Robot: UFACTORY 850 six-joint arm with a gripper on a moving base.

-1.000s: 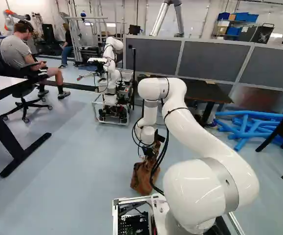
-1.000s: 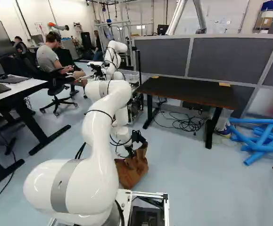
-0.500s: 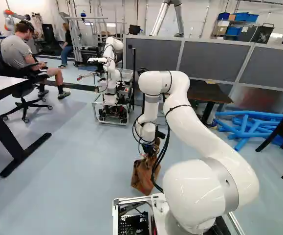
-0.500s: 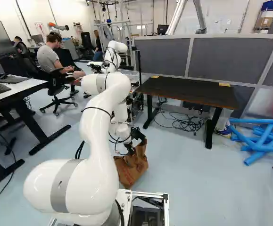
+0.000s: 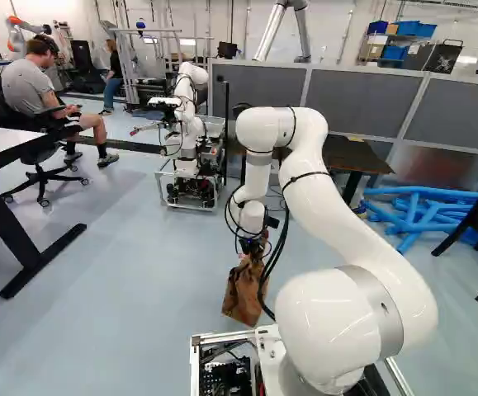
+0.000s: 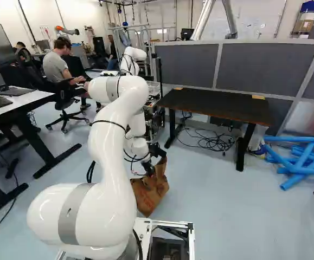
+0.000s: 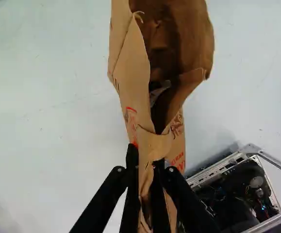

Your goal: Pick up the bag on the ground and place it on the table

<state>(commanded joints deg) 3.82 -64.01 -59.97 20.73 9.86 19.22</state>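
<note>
The brown paper bag (image 5: 243, 290) hangs upright below my gripper (image 5: 253, 247) in the left base view, close ahead of the base. In the right base view the bag (image 6: 149, 194) is partly behind my arm; whether its bottom touches the floor I cannot tell. The wrist view has the gripper (image 7: 147, 158) shut on the folded edge of the bag (image 7: 135, 77), paper pinched between both fingers. The bag's mouth gapes open ahead of the fingers, with something pale inside. The dark-topped table (image 6: 216, 105) stands farther off, right of the bag.
Black cables (image 6: 208, 141) lie under the table, and blue tubes (image 6: 303, 160) are heaped to its right. Another robot (image 5: 191, 140) stands beyond my arm. A white desk (image 5: 3, 148) is at the left, and grey partitions (image 6: 265, 65) run behind the table.
My arm has risen with the bag in its grip. The bag has been pulled slightly upward and its upper part has straightened. The base has stayed put.
</note>
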